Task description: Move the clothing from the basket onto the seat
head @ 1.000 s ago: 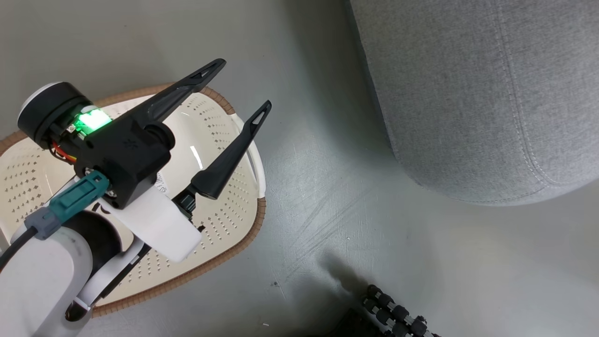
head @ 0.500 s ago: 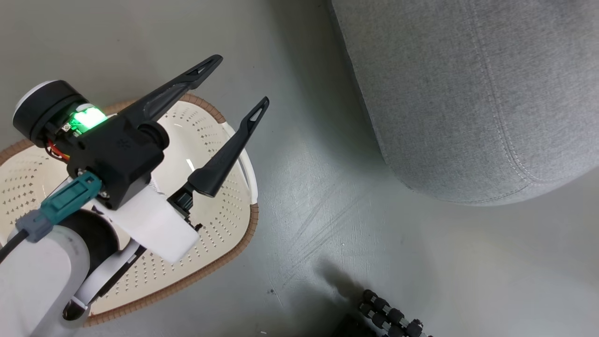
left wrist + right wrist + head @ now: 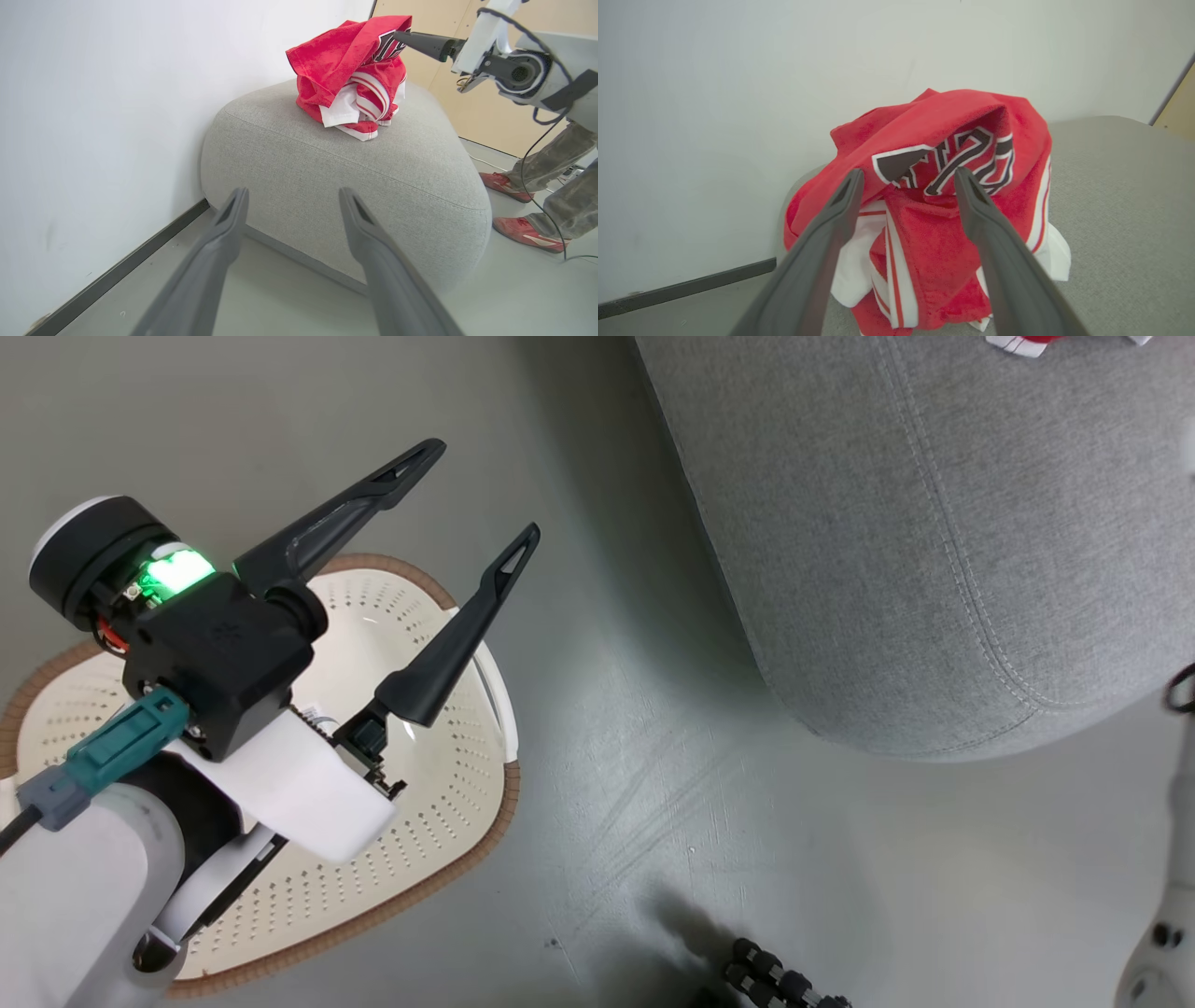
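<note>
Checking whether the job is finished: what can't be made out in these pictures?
- Head view: inside of the basket, partly hidden under the left tool and its arm.
- Head view: the clothing, cut off by the top edge.
- Right wrist view: jersey lettering, folded over, partly behind the right tool.

The left gripper (image 3: 485,490) is open. Its two long dark fingers (image 3: 448,644) are spread wide and point up and to the right in the head view. A green light (image 3: 177,574) is lit on the black wrist housing (image 3: 219,653), and the pale forearm (image 3: 75,896) rises from the lower left corner. The right gripper (image 3: 908,171) is likewise open, its fingers parted to a similar width in its own wrist view, and a pale section of the right arm (image 3: 1158,952) stands at the right edge of the head view.
</note>
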Tool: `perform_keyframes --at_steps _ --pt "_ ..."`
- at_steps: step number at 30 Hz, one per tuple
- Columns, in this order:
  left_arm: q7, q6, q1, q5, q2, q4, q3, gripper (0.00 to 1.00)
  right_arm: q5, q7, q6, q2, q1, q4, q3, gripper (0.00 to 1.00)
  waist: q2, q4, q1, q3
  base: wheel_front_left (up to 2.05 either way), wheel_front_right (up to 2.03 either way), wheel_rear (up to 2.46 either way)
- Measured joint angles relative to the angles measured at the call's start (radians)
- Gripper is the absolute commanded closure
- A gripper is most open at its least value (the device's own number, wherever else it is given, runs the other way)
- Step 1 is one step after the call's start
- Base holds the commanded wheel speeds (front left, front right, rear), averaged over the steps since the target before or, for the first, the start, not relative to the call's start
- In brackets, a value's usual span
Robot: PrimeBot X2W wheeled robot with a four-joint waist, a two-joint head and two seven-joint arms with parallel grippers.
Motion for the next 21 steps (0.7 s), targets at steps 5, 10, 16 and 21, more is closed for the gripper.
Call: perform_keyframes --at_steps 5,10,16,21 --pt "-0.03 0.009 0.005 0.0 -0.015 0.011 0.017 0.0 -0.003 0.001 0.0 0.008 0.043 -0.053 0.08 0.0 0.0 0.01 0.0 -0.025 0.0 0.0 0.0" --pt "-0.07 0.03 0.033 0.0 -0.024 0.029 0.048 0.0 0.011 0.005 0.0 0.007 0.086 -0.093 0.208 0.0 0.0 0.032 0.0 -0.058 0.0 0.0 0.0" --pt "-0.126 0.071 0.082 -0.01 -0.038 0.056 0.099 0.0 0.032 0.012 0.0 0.003 0.131 -0.112 0.356 0.0 0.0 0.071 0.0 -0.098 0.0 0.0 0.0" --pt "-0.178 0.107 0.142 -0.02 -0.052 0.079 0.142 0.0 0.045 0.002 0.0 -0.003 0.147 -0.113 0.447 0.0 0.0 0.112 0.0 -0.13 0.0 0.0 0.0"
